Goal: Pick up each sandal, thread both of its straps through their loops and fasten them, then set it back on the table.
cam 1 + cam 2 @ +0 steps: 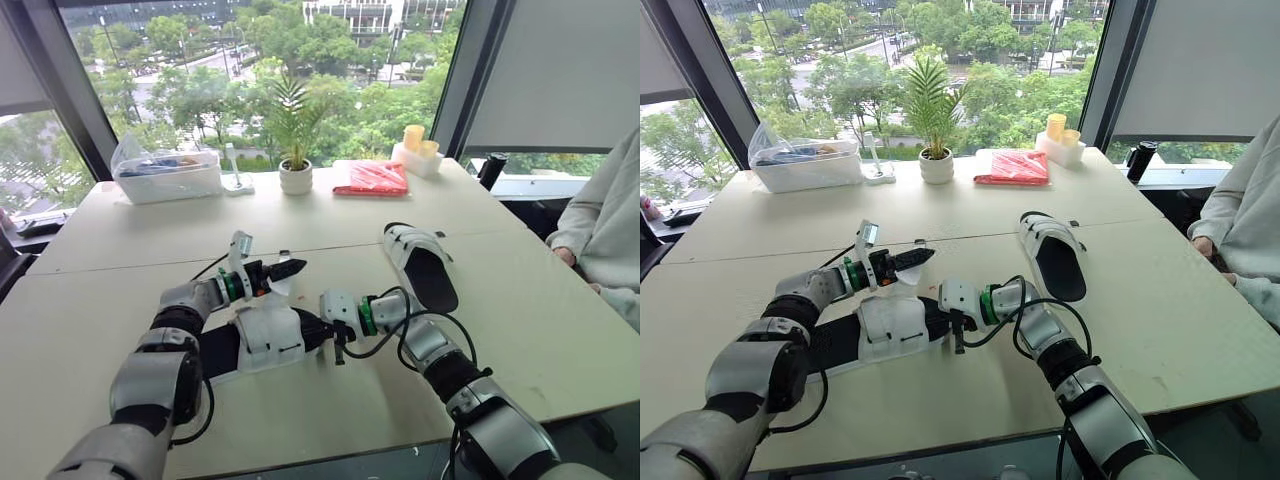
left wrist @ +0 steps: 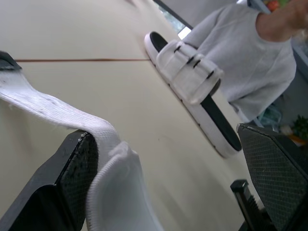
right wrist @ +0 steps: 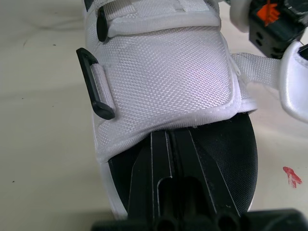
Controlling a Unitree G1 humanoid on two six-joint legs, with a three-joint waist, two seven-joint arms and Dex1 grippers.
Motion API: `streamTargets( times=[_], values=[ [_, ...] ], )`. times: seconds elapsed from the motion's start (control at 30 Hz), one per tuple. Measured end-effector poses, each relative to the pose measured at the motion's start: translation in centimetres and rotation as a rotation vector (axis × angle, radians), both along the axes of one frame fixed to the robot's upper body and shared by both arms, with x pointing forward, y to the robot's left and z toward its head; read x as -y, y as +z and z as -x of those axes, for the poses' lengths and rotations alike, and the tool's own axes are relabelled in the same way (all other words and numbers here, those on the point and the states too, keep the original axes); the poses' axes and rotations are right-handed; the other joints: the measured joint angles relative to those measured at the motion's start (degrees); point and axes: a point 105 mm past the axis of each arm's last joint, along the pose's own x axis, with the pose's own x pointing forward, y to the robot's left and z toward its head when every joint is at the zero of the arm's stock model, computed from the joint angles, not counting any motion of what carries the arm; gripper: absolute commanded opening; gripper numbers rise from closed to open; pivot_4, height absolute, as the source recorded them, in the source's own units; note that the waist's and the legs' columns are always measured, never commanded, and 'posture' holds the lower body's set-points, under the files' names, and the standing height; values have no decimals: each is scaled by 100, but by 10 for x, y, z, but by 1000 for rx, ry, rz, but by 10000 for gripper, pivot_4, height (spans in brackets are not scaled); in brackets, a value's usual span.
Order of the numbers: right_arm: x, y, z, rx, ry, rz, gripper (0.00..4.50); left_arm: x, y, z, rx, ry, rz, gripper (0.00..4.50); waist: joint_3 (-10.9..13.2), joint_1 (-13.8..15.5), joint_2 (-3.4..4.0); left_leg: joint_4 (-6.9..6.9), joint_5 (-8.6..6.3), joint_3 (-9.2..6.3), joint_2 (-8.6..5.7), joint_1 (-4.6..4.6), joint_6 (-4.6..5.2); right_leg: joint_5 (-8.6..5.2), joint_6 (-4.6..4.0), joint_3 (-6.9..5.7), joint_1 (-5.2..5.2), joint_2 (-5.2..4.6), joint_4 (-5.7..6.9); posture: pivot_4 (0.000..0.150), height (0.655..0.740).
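Near sandal (image 1: 268,338) lies flat on the table (image 1: 120,240), between the two arms. Left gripper (image 1: 288,268): above the sandal's far side, fingers spread wide. A loose white strap (image 2: 53,113) drapes against one finger (image 2: 72,178), not clamped. Right gripper (image 3: 171,144): fingers closed together with nothing between them, tips at the black footbed just beside the edge of the white upper. Black loop (image 3: 96,84) on the upper is unthreaded. Second sandal (image 1: 425,265) lies far right on the table, well apart.
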Motion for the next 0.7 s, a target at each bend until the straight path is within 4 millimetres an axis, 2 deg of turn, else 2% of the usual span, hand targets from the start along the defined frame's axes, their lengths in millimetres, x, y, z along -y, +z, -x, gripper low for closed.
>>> streamTargets(
  times=[0.17, 0.37, 0.4, 0.47, 0.53, 0.57, 0.67, 0.7],
  values=[
    [0, 0, -1, 3, -8, -3, 0, -4, 15, -6, 28, 33, 63, 44706, 0, -4, 0, 3, 0, 0, 0, 0, 0, 0, 0, -1, 0, 1, 4, 1500, 7400],
    [0, 1, -2, 4, -10, -3, 0, -9, 19, -7, 33, 49, 94, 44706, 0, -3, 0, 3, 0, 0, 0, 0, 0, 0, 0, 0, -1, 1, 5, 1500, 7400],
    [0, 1, -2, 4, -10, -3, 0, -10, 19, -7, 35, 54, 101, 39591, 0, -4, 0, 4, 0, 0, 0, 0, 0, 0, 0, 0, -1, 1, 5, 1500, 7400],
    [0, 1, -2, 4, -10, -3, 0, -10, 20, -7, 37, 58, 106, 32505, 0, -4, 0, 3, 0, 0, 0, 0, 0, 0, 0, 0, -1, 1, 5, 1500, 7400],
    [0, 1, -2, 4, -10, -3, 0, -11, 20, -8, 38, 60, 113, 21017, 0, -5, 0, 3, 0, 0, 0, 0, 0, 0, 0, 0, -1, 1, 5, 1500, 7400],
    [0, 1, -2, 4, -10, -3, 0, -11, 21, -8, 40, 60, 117, 18542, 0, -5, 0, 3, 0, 0, 0, 0, 0, 0, 0, 0, -1, 1, 5, 1500, 7400],
    [1, 1, -2, 4, -10, -3, 0, -11, 23, -7, 49, 51, 133, 4034, 0, -4, 0, 4, 0, 0, 0, -1, 0, 0, 0, 0, -1, 2, 6, 1500, 7400],
    [1, 1, -2, 4, -10, -3, 0, -11, 24, -6, 53, 46, 138, 689, 0, -5, 0, 3, 0, 0, 0, -1, 0, 0, 0, 0, -1, 2, 6, 1500, 7400]
  ],
)
